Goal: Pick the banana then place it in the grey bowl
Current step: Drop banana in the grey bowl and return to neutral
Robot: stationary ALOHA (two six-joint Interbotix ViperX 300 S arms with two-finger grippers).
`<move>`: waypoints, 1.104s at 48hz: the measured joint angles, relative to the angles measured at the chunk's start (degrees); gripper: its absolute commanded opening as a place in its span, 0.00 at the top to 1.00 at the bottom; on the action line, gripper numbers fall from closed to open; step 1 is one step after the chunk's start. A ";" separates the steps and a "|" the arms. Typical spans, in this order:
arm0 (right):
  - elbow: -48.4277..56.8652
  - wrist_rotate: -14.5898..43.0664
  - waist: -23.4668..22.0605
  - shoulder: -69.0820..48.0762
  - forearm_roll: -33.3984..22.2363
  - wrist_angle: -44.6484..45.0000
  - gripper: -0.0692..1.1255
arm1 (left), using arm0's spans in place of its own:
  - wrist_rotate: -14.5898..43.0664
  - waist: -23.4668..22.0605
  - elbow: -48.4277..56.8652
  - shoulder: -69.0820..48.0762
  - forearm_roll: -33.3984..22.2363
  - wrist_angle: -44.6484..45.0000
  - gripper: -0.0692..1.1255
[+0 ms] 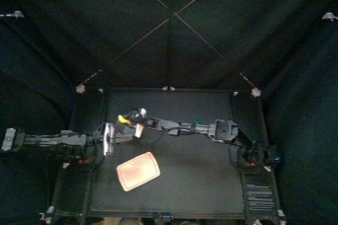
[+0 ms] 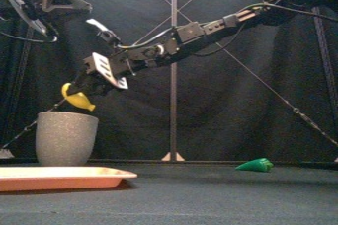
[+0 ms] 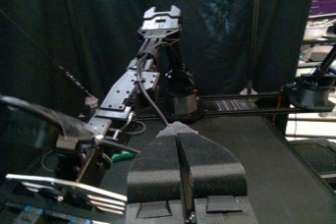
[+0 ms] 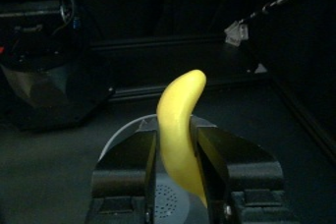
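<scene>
**Front view: banana held just above the grey cup**

The small black table (image 1: 199,175) stands boxed in by black curtains (image 1: 169,22) at the back and sides. A flat pink tray (image 2: 53,178) lies near the table's front edge, left of the middle. A small green toy (image 2: 256,165) sits on the right half, well apart from everything else. The tall grey speckled cup (image 2: 66,138) stands upright close to the left edge, behind the tray.

The right arm reaches in from the right, past the middle, and its gripper (image 2: 81,92) slopes down over the cup. Its two jaws are clamped on the yellow banana (image 2: 77,98). From the wrist camera the banana (image 4: 182,130) runs lengthwise between the jaws, its free tip curving out past the fingertips. From the front its long axis slants and its lower end hangs right at the cup's rim. I can't tell whether it touches.

The left arm rests by the left edge, its gripper (image 3: 184,169) with both jaws pressed together on nothing.

Pale marks on the right arm's links are too small to read.
</scene>
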 measured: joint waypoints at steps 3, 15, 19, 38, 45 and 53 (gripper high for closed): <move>-2.02 -0.26 0.44 1.14 0.62 2.55 0.32 | 0.00 0.00 0.09 0.00 0.00 -0.09 0.86; -2.37 -0.18 1.23 1.85 1.05 6.86 0.18 | 0.00 0.00 0.09 0.00 0.00 0.00 0.86; 0.70 -0.26 0.97 0.79 1.05 6.68 0.18 | 0.00 -0.09 0.09 0.00 0.00 -0.09 0.86; 29.79 -0.09 0.79 -20.13 1.85 -13.01 0.18 | 0.00 -0.26 0.79 -0.09 0.00 -0.09 0.86; 41.22 -0.35 1.85 -26.81 5.98 -21.71 0.18 | 0.00 -0.35 1.14 -0.09 0.00 -0.09 0.86; 50.71 -0.18 5.10 -32.52 9.49 -27.16 0.18 | 0.00 -0.35 1.76 -0.09 0.00 0.00 0.86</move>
